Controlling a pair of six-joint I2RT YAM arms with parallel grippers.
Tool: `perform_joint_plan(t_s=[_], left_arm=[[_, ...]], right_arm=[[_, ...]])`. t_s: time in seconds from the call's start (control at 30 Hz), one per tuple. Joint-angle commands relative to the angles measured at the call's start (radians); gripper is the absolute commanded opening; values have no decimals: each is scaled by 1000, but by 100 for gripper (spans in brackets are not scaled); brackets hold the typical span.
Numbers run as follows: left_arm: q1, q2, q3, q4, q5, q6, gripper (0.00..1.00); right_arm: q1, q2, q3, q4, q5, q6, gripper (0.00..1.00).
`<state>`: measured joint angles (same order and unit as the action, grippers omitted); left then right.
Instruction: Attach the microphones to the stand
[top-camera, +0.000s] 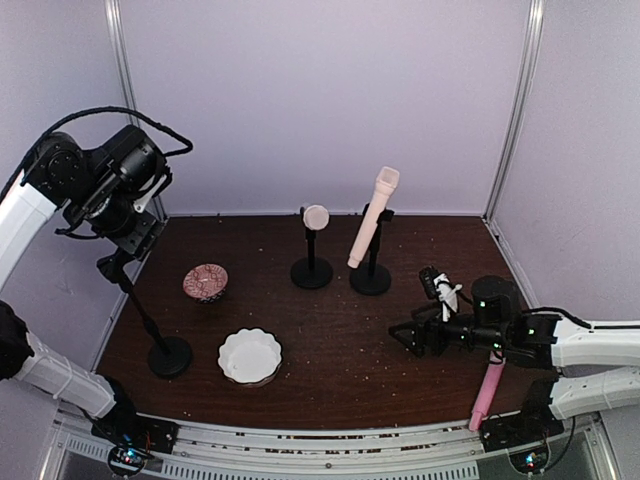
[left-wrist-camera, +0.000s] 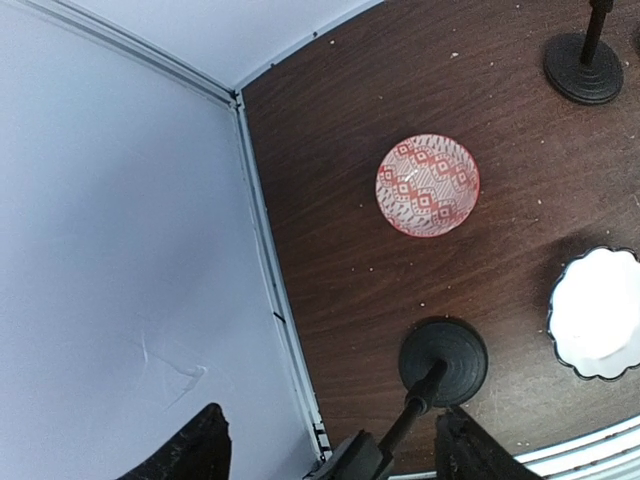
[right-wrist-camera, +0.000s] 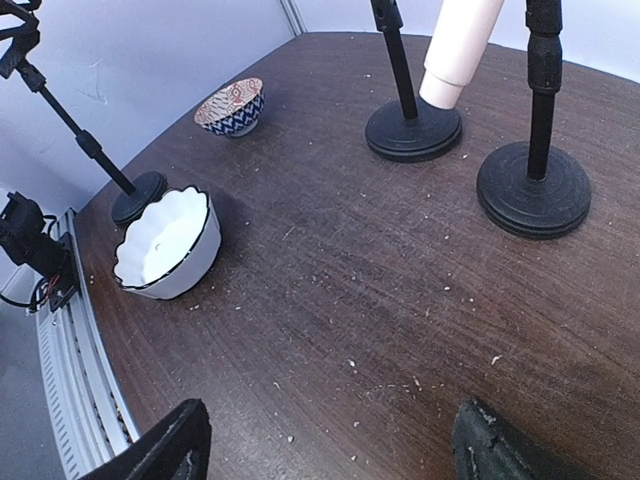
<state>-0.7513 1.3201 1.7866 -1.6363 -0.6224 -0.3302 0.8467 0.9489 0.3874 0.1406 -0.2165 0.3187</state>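
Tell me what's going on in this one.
One cream microphone sits in the right back stand, a second cream microphone in the middle stand. The left gripper hovers with open jaws either side of the top of the empty third stand. The right gripper hangs open over the table; the pink microphone lies by that arm at the near right edge.

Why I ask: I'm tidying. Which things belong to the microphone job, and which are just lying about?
Job: middle cream microphone; right cream microphone; pink microphone; left stand; middle stand; right stand.
Lying about: patterned bowl; white bowl.
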Motion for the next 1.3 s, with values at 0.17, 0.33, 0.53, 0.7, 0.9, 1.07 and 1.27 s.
perform_joint_plan(t_s=[0.17, 0.33, 0.53, 0.7, 0.9, 1.07, 1.27], left_arm=[[13, -16, -38, -21, -8, -9, 64], [24, -3, -73, -22, 109, -31, 51], [31, -7, -103, -22, 103, -51, 49], [41, 3, -111, -22, 116, -44, 38], [40, 40, -43, -22, 112, -8, 11], [41, 82, 44, -18, 99, 24, 0], [41, 122, 111, 5, 121, 44, 0]], right_arm=[[3, 14, -1, 19, -15, -8, 84], [3, 24, 6, 19, -23, -10, 84], [3, 30, 4, 20, -26, -11, 84], [4, 43, 14, 16, -32, -17, 84], [3, 55, 19, 22, -38, -17, 84], [3, 57, 16, 21, -42, -17, 84], [3, 53, 11, 17, -38, -21, 84]])
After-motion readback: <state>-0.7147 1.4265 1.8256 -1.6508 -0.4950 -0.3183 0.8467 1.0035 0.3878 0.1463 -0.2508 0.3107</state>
